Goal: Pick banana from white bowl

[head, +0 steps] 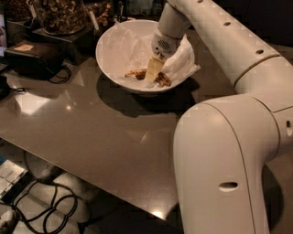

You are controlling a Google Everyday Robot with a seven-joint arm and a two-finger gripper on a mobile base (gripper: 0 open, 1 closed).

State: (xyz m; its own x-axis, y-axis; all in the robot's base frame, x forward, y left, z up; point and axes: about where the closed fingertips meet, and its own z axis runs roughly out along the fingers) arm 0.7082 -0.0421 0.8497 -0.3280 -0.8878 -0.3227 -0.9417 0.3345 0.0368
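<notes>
A: Pincer position?
B: The pincer (151, 77) was down inside the white bowl (110, 55), its tip at the banana (136, 73).
A: Apart or clamped?
B: Could not tell from this view.
A: Banana?
B: It lay in the bowl's bottom on crumpled white paper (181, 61). It was brown with pale patches and partly behind the pincer.
A: Bowl?
B: It stood on the dark table (91, 132), with a jar of nuts (62, 13) behind it to the left and a black case (34, 57) well to its left.
</notes>
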